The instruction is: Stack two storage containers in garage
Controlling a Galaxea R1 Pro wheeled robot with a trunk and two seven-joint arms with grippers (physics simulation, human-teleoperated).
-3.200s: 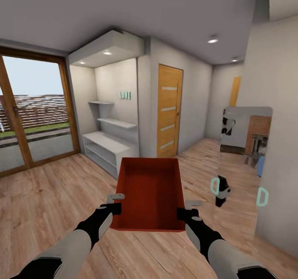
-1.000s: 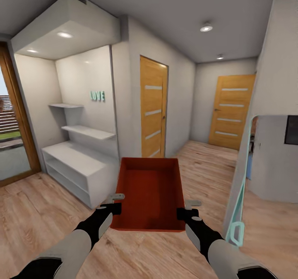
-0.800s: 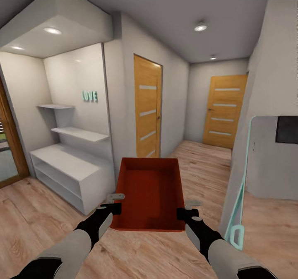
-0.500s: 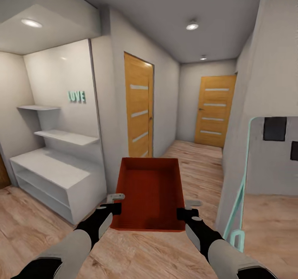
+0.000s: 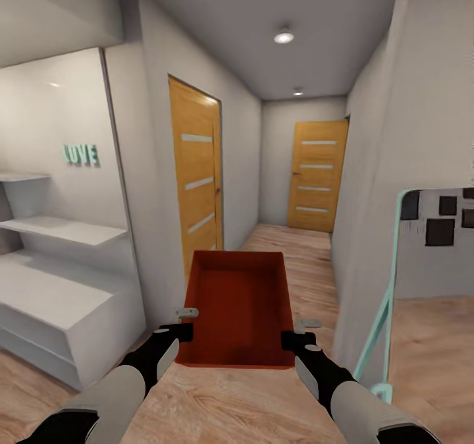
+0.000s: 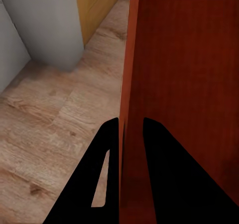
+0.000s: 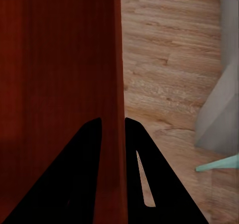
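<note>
The red-orange storage container (image 5: pixel 238 309) hangs level between the two grippers, out in front of the trunk. The left gripper (image 6: pixel 130 127) is clamped over its left wall and the right gripper (image 7: pixel 113 124) over its right wall, one finger inside and one outside. Since a second ago the white shelving (image 5: pixel 56 279) has slid further left in view and the corridor nearer the middle, so the base has moved and the carry is heading on, probably toward the garage. The bin is thin-walled, smooth, open-topped and empty. Below the grippers runs pale wood plank floor (image 5: pixel 230 404); ahead stand two orange doors, one beside the left gripper's side (image 5: pixel 195 180), one at the corridor's end (image 5: pixel 318 175).
</note>
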